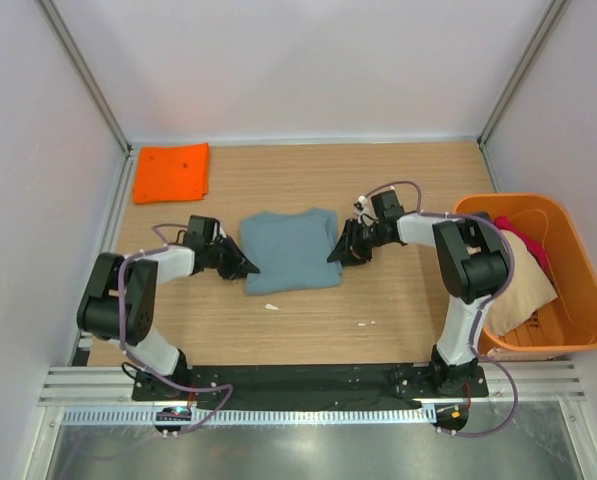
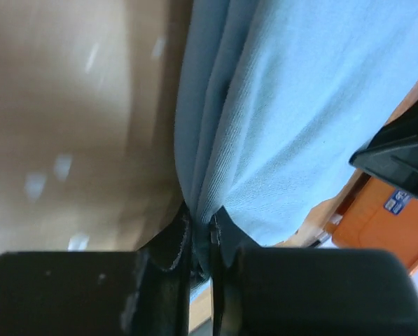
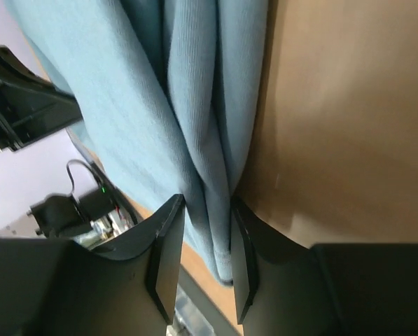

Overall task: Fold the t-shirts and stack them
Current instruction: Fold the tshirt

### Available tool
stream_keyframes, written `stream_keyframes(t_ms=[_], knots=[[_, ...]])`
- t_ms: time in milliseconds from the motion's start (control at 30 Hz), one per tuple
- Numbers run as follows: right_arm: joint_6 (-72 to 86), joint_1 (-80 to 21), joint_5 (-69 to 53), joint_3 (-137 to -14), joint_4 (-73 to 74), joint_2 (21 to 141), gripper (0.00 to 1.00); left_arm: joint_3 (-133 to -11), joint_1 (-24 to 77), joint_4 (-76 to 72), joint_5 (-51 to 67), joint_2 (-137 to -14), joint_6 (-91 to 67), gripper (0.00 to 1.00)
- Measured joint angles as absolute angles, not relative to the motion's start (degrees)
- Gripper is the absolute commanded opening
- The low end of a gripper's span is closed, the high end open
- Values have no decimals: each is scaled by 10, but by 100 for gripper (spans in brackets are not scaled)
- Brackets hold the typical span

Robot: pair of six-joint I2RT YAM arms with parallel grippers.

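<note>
A folded grey-blue t-shirt lies in the middle of the table. My left gripper is at its left edge, and in the left wrist view the gripper is shut on a pinch of that cloth. My right gripper is at the shirt's right edge. Seen from the right wrist, this gripper has its jaws part open around the thick folded hem. A folded orange t-shirt lies at the back left. Beige and red shirts fill the tub.
An orange plastic tub stands at the right edge of the table. Three small white scraps lie on the wood in front of the shirt. White walls and metal posts close in the back and sides.
</note>
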State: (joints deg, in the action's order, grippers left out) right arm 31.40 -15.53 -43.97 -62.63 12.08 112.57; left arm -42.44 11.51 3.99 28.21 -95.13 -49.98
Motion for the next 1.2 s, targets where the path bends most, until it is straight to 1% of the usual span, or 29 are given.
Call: stream_keyframes(t_ms=[33,67,100,133,167,200,267,300,367,433,467,500,533,567,600,667,700,800,867,1200], knots=[[316,-162,-437,-598,121,1100,37,-406,115,43,284,-933,-504,6],[317,-167,-436,-576,123,1078,37,-386,115,51,285,-908,-507,8],[319,-174,-433,-548,123,1048,41,-366,115,63,286,-881,-509,13],[323,-180,-431,-522,126,1016,44,-343,116,82,286,-842,-511,22],[324,-184,-431,-501,130,988,50,-331,116,103,286,-813,-509,42],[327,-189,-429,-476,138,948,63,-321,116,127,286,-783,-504,49],[323,-194,-421,-460,167,899,73,-316,117,184,283,-720,-504,55],[315,-195,-412,-462,187,878,78,-320,117,206,282,-700,-500,56],[297,-194,-393,-481,216,866,79,-343,117,250,272,-685,-486,57],[277,-194,-374,-524,249,879,77,-377,116,285,254,-690,-464,57],[266,-194,-367,-549,260,893,76,-395,115,300,244,-695,-455,54],[256,-194,-361,-575,266,910,71,-421,113,317,229,-705,-440,52],[246,-193,-356,-607,273,933,69,-445,111,325,218,-716,-425,49],[236,-193,-352,-635,276,954,66,-467,109,329,207,-727,-412,41],[229,-193,-349,-661,282,977,61,-490,107,334,199,-741,-398,38],[210,-193,-344,-713,284,1023,56,-530,101,335,187,-772,-369,34],[201,-193,-341,-735,285,1046,54,-547,98,333,184,-791,-357,35],[184,-193,-337,-779,294,1101,54,-571,86,330,180,-842,-333,39],[178,-193,-338,-796,296,1129,54,-573,80,329,180,-867,-324,40],[179,-201,-345,-843,298,1195,56,-587,73,311,180,-936,-313,40]])
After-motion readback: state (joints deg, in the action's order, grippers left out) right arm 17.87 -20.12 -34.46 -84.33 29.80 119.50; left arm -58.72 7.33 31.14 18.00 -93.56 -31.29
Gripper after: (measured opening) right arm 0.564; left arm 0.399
